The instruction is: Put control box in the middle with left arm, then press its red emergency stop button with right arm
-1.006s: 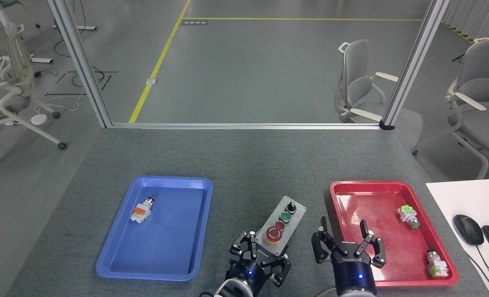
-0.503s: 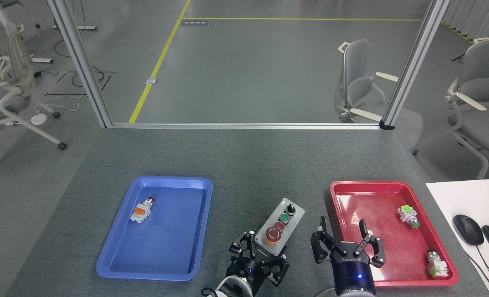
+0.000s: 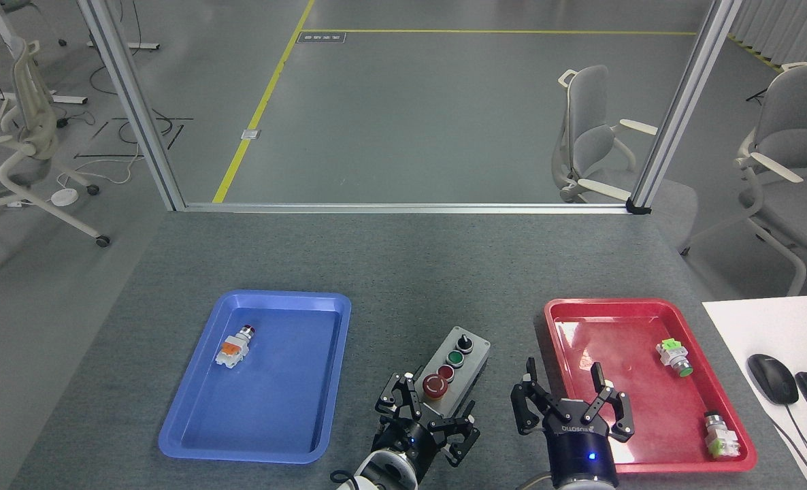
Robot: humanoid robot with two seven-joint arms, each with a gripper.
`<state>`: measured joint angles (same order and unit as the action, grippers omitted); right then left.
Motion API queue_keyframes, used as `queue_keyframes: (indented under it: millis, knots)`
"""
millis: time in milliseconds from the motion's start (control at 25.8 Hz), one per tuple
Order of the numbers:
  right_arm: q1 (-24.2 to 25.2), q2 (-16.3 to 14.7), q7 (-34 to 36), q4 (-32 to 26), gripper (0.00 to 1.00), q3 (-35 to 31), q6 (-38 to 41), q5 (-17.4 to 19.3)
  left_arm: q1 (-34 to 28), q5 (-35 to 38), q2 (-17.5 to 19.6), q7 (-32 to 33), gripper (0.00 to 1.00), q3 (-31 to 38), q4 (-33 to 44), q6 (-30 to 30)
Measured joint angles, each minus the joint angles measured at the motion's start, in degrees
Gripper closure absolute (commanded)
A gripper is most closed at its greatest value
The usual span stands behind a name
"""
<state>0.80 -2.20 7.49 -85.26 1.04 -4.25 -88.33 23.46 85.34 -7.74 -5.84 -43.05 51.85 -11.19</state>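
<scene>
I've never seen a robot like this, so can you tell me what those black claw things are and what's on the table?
You're looking down from the robot's own head. The black claws are its grippers. The left gripper holds the near end of the control box, with a big red stop button, on the grey table. The right gripper is open and empty. A blue tray holds one small push-button; a red tray holds two.

control box (image 3: 448, 373) now further left, nearer
</scene>
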Motion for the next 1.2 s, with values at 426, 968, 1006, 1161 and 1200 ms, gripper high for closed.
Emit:
queue_keyframes:
  millis: [426,968,1006,1161,1200]
  knots:
    - [-0.1,0.3,0.0,0.0,0.27,1.5,-0.3,-0.2,-11.3,-1.0,11.3,-0.4,0.01,2.3,15.0,5.0]
    - [0.1,-0.2,-0.6,0.1,1.0,9.6,1.2,-1.9,-25.7,-9.6,23.2,-0.7,0.01,37.4,38.5,22.5]
    - [0.1,-0.2,-0.6,0.2,1.0,10.2,1.2,-2.2,-25.7,-10.3,23.1,-0.8,0.01,40.5,39.3,23.7]
    - [-0.1,0.0,-0.9,0.4,1.0,11.9,1.2,-3.4,-23.4,-13.5,23.0,-0.7,0.01,47.8,38.2,24.7]
    - [-0.2,0.1,-1.3,0.6,1.0,12.3,1.2,-3.5,-22.3,-14.2,22.9,-0.5,0.01,48.7,37.1,24.3]
